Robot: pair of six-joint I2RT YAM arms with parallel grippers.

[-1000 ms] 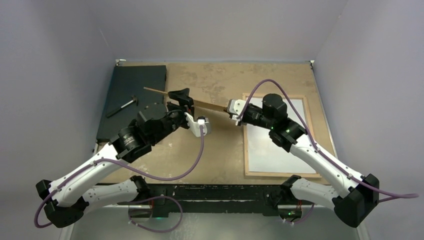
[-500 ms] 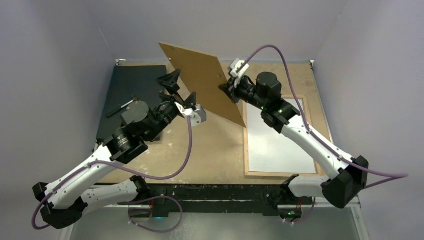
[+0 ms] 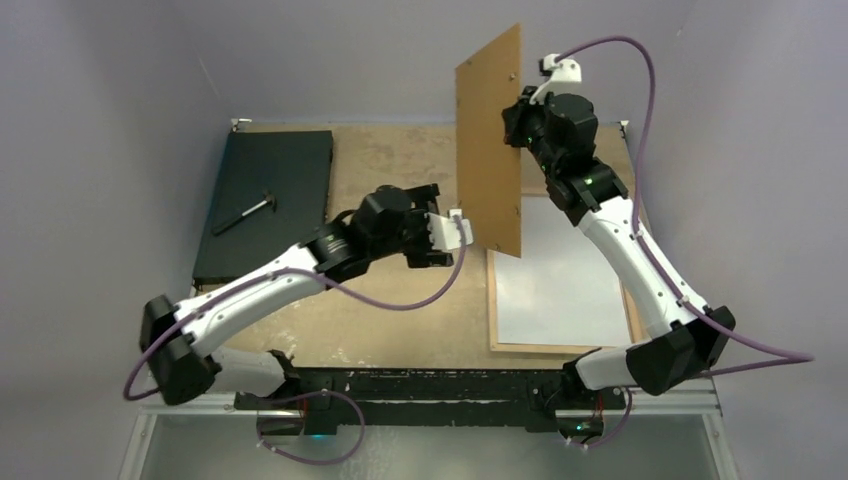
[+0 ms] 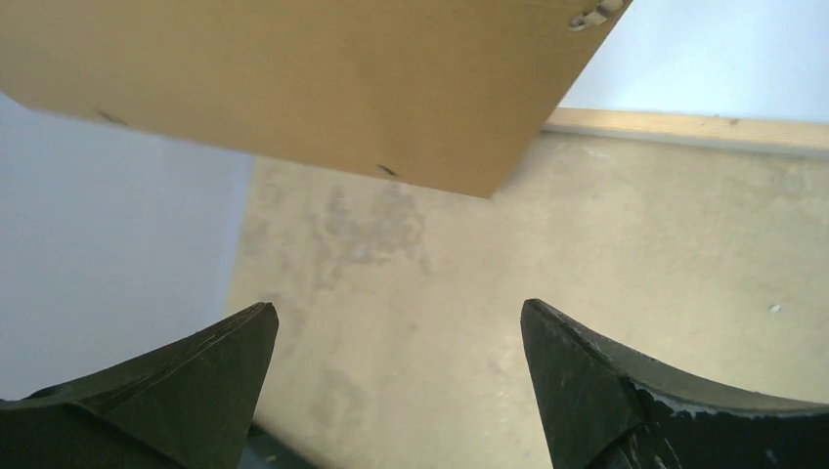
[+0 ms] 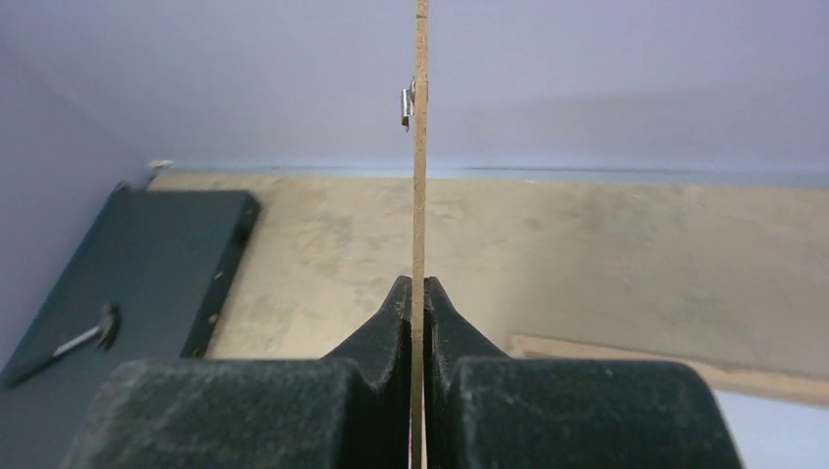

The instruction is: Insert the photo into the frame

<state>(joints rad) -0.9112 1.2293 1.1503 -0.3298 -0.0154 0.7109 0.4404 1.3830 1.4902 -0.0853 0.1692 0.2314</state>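
The frame (image 3: 556, 349) lies flat at the table's right, its light wooden rails up. A white rectangle (image 3: 560, 285) fills its inside; whether that is the photo's white back I cannot tell. No dark picture side shows in any view. My right gripper (image 3: 522, 110) is shut on the edge of a brown fibreboard panel (image 3: 490, 150) and holds it upright above the frame's left rail. The right wrist view shows the panel edge-on between the fingers (image 5: 417, 283). My left gripper (image 3: 437, 226) stands open and empty, just left of the panel's lower end, with the panel (image 4: 293, 78) above it.
A flat black board (image 3: 265, 195) lies at the back left with a small dark tool (image 3: 245, 213) on it. Bare brown tabletop (image 3: 400, 300) lies between board and frame. Grey walls close in the back and sides.
The left gripper opened wider and moved right. The right arm turned the panel, raised it and carried it right, over the frame's left side.
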